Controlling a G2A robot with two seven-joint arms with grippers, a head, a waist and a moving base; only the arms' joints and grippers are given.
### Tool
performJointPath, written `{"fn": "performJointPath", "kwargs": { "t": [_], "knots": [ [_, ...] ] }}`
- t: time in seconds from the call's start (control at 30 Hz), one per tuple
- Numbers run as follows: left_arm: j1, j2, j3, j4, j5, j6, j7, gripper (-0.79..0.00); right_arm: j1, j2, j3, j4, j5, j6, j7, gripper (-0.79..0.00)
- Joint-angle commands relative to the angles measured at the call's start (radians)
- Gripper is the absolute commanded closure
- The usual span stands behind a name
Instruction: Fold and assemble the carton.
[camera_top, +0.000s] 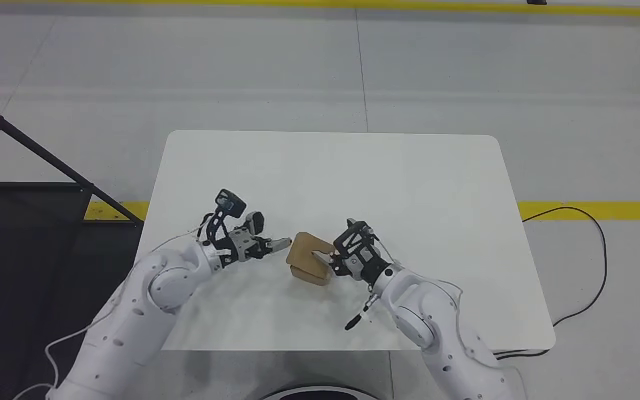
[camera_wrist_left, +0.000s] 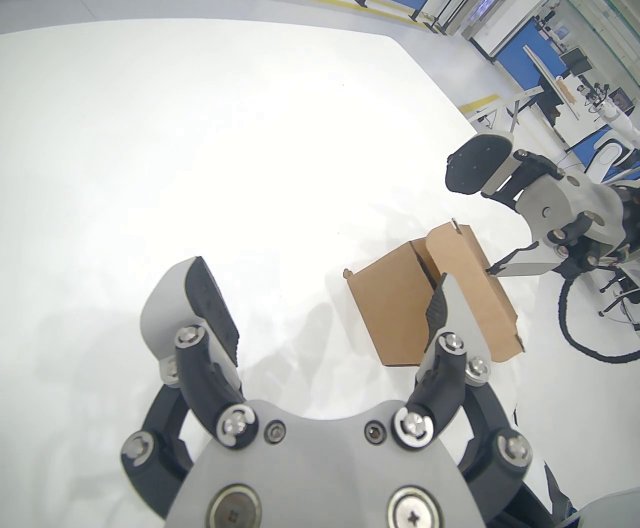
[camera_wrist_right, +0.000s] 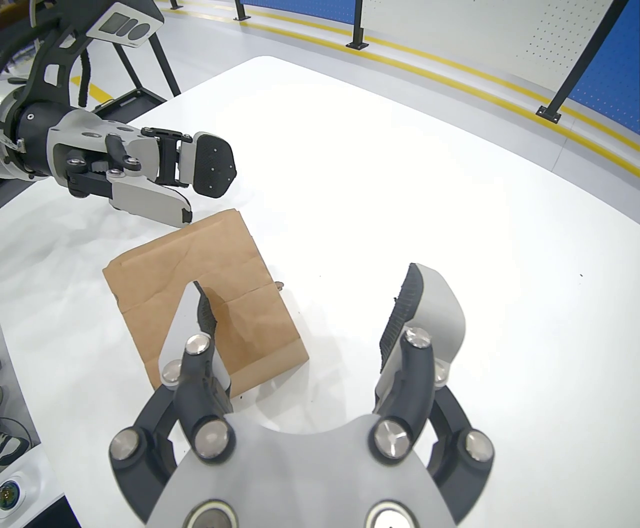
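One carton (camera_top: 309, 258) lies at the lower centre of the top view, on the white desk (camera_top: 420, 180). It is plain brown card, part-folded: in the left wrist view two panels rise from a crease into a low open shell, with small tabs at the corners.

It is probably light, stiff across the panels and weak at the creases. It would likely slide on the smooth desk and buckle under a hard squeeze, so a panel edge near a crease looks the safest hold.

At its left, the left end effector (camera_top: 272, 243) is released, one finger at the carton's edge. At its right, the right end effector (camera_top: 335, 255) is also released, grasping nothing, one fingertip seemingly against a panel.
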Motion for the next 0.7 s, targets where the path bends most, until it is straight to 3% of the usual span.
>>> {"fn": "performJointPath", "kwargs": {
  "t": [0.0,0.67],
  "knots": [
    [0.002,0.001,-0.004,-0.003,0.014,-0.012,0.012,-0.785,0.0,0.0,0.001,0.001,0.0,-0.001,-0.001,-0.711],
    [0.013,-0.004,0.023,-0.03,0.143,-0.033,0.046,-0.785,-0.002,-0.001,0.003,0.0,-0.002,-0.006,-0.003,-0.711]
  ]
}}
